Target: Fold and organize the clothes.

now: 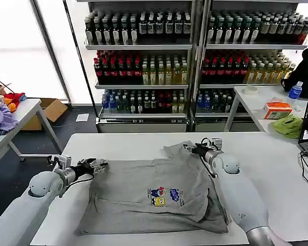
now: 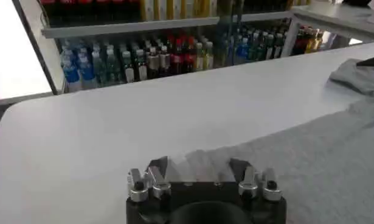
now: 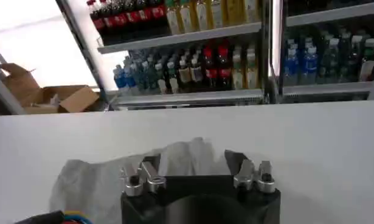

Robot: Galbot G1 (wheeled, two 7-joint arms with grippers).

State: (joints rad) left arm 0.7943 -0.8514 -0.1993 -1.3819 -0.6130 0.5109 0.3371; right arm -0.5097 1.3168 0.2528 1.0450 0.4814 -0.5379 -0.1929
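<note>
T-shirt (image 1: 159, 197): grey, multicoloured chest print, spread centre-frame on table (image 1: 118, 143).
Left gripper (image 1: 98, 165): fingers spread at left sleeve.
Right gripper (image 1: 191, 148): fingers spread at collar.
Cardboard box (image 1: 49, 110): left background, contents not visible.

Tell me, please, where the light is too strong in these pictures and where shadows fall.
Head view: the windows behind the shelves are blown out white. Left wrist view: the white table glares; the left gripper casts soft shadow on the grey T-shirt. Right wrist view: window corner overexposed.
</note>
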